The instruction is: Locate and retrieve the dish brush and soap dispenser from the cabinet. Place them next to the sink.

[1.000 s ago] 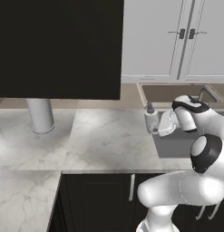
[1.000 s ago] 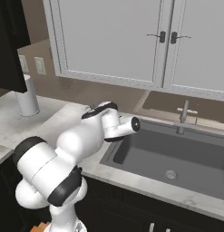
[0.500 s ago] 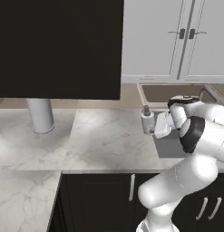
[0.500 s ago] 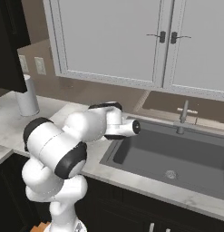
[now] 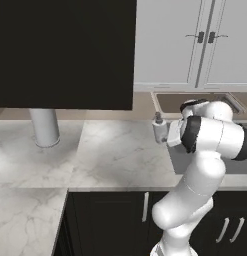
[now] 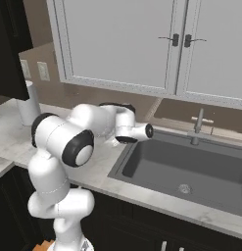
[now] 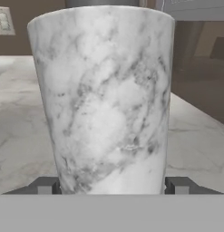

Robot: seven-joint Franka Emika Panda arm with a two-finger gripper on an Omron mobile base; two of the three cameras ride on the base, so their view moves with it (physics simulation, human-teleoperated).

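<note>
The soap dispenser (image 7: 104, 99), white marbled with a dark pump top, stands upright between my gripper's (image 7: 112, 183) two dark fingertips (image 7: 45, 185), which press against its sides near the base. In the left base view the soap dispenser (image 5: 159, 130) is low over the marble counter's (image 5: 115, 150) right end, just left of the sink (image 5: 177, 157), with my gripper (image 5: 167, 134) shut on it from the right. The grey sink (image 6: 157, 162) with its metal faucet (image 6: 198, 125) lies to the right of my arm. The black cabinet (image 5: 65, 50) hangs at upper left. The dish brush is out of view.
A tall plain grey cylinder (image 5: 44, 125) stands on the counter under the black cabinet, far left of my gripper. White-doored cabinets (image 6: 142, 44) with dark handles hang over the sink. The marble counter wraps round to the lower left.
My arm's elbow has swung up and over. The gripper and the soap dispenser in it have shifted a little to the left along the counter.
</note>
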